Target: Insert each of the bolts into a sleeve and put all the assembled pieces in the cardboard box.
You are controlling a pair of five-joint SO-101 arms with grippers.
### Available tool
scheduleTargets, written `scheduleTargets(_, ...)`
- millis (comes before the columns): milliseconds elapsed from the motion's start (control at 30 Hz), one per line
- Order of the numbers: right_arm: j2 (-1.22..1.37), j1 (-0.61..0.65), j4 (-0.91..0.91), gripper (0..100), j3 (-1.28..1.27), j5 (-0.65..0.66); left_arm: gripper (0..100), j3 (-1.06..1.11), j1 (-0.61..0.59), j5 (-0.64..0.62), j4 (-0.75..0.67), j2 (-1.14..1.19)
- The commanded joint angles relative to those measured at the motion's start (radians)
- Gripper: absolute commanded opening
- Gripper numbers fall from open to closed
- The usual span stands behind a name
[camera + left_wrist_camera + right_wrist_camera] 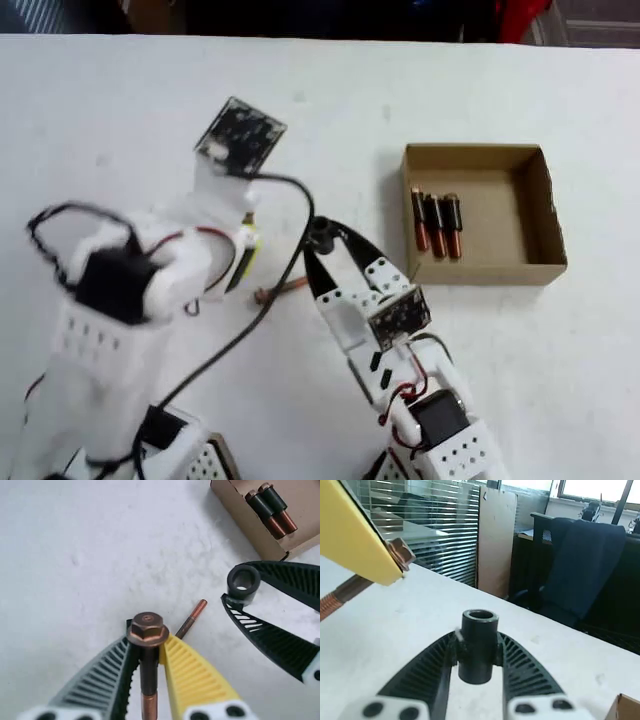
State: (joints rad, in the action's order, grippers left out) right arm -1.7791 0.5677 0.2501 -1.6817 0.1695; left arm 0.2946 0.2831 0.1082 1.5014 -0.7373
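While my left claw is clenched on a bolt, my right claw is clenched on a sleeve. Both arms stand over the white surface, and the two claws are near each other but apart, to the left of the box.

From the high view, my right arm comes up from the near edge and its claw points away, toward the far side. My left arm stands on the left, bent, with its claw turned toward the right one.

The left wrist view shows how the bolt sits: the hexagonal head with its flange is at the tips of the grey and yellow fingers, and the shank runs back between them. This view shows also a second bolt lying on the surface just beyond these tips. The right wrist view shows the sleeve upright between the black fingers, its open hole facing up, and the head of the held bolt at the yellow finger, higher and to the side.

The bolt is copper-coloured, with thread on the end part of the shank. The sleeve is a short black tube with a thick wall.

The box is of brown cardboard, and three pieces lie in it side by side, each black with a copper end.
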Motion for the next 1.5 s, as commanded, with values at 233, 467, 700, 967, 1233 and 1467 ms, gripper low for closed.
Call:
scheduleTargets(233,-0.008,0.061,-0.067,1.7,-0.008,-0.009,2,0.222,-0.002,0.0,-0.295,-0.392)
scheduleTargets(467,-0.008,0.113,-0.059,1.7,-0.008,-0.009,2,0.459,0.001,0.0,-0.592,-0.607)
scheduleTargets(700,-0.007,0.113,-0.001,1.7,-0.008,-0.009,2,0.618,-0.002,-0.025,-0.772,-0.763)
scheduleTargets(967,-0.008,0.113,0.022,1.7,-0.008,-0.009,2,0.628,0.001,-0.305,-0.867,-0.776)
scheduleTargets(1233,-0.008,0.114,-0.059,1.7,-0.008,-0.009,2,0.626,0.008,-0.341,-0.907,-0.731)
scheduleTargets(1467,-0.008,0.114,-0.059,1.7,-0.008,-0.009,2,0.489,0.105,-0.341,-0.907,-0.573)
